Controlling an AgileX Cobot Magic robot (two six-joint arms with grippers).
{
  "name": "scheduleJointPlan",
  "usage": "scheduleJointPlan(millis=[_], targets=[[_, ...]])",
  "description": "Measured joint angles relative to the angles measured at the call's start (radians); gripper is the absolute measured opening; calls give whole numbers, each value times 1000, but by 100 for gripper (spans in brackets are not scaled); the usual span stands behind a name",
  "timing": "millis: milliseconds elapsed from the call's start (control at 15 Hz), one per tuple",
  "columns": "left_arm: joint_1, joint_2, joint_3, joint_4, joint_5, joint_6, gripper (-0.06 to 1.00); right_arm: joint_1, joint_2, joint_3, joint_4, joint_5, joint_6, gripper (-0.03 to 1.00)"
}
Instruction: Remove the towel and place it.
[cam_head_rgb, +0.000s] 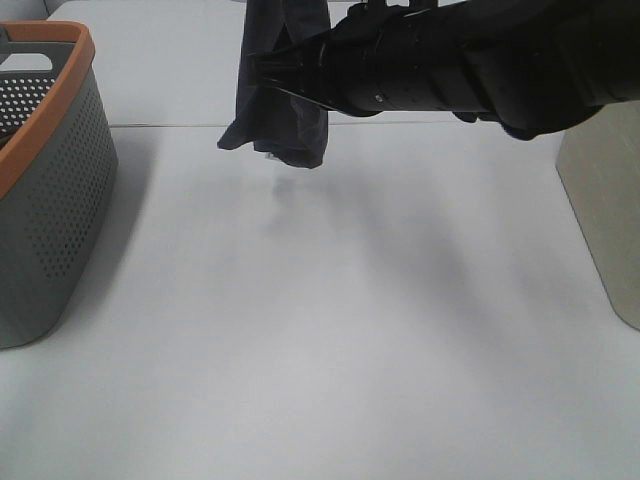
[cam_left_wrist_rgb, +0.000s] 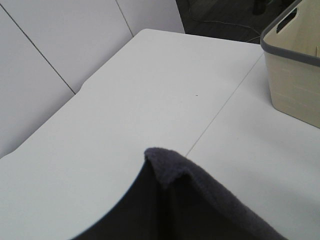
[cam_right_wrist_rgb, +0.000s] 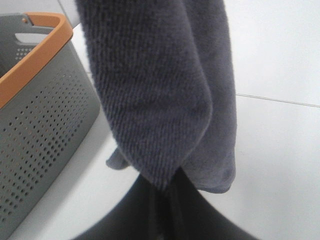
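Towel (cam_head_rgb: 290, 125) mid-air in r. tool (cam_head_rgb: 259, 65) clamp — l. tool together, unseen above it — grey basket (cam_head_rgb: 72, 80) left, beige bin (cam_head_rgb: 605, 220) right

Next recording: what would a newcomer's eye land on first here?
A dark navy-grey microfibre towel hangs in mid-air above the white table, at the far middle, with the black right arm reaching across to it. At the left edge stands a grey perforated basket with an orange rim.

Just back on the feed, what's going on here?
The dark towel hangs in the air over the white table, clear of the grey basket with the orange rim. The right gripper reaches across and is shut on it midway down; the left gripper, out of sight, seems to hold its top.
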Motion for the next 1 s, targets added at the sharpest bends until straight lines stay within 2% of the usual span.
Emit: scheduleJointPlan(millis=[67, 133, 200, 267, 333, 400, 467, 667, 800, 1000], targets=[[0, 1, 0, 10, 10, 0, 0, -28, -20, 8, 25, 80, -58, 0], [0, 6, 0, 16, 25, 0, 0, -80, -34, 9, 45, 206, -87, 0], [0, 12, 0, 16, 30, 0, 0, -139, -41, 9, 44, 347, -90, 0], [0, 18, 0, 16, 36, 0, 0, -175, -43, 9, 41, 404, -89, 0], [0, 27, 0, 17, 52, 0, 0, -245, -44, 9, 17, 540, -72, 0], [0, 45, 0, 17, 69, -1, 0, -354, -44, 1, -104, 748, 48, 0], [0, 50, 0, 17, 74, -1, 0, -395, -44, -19, -203, 823, 131, 0], [0, 60, 0, 16, 81, -1, 0, -455, -44, -128, -506, 974, 415, 0], [0, 67, 0, 16, 85, -11, 0, -456, -47, -186, -677, 996, 545, 0], [0, 90, 0, 50, 105, -74, 0, -456, -50, -246, -798, 1039, 631, 0]])
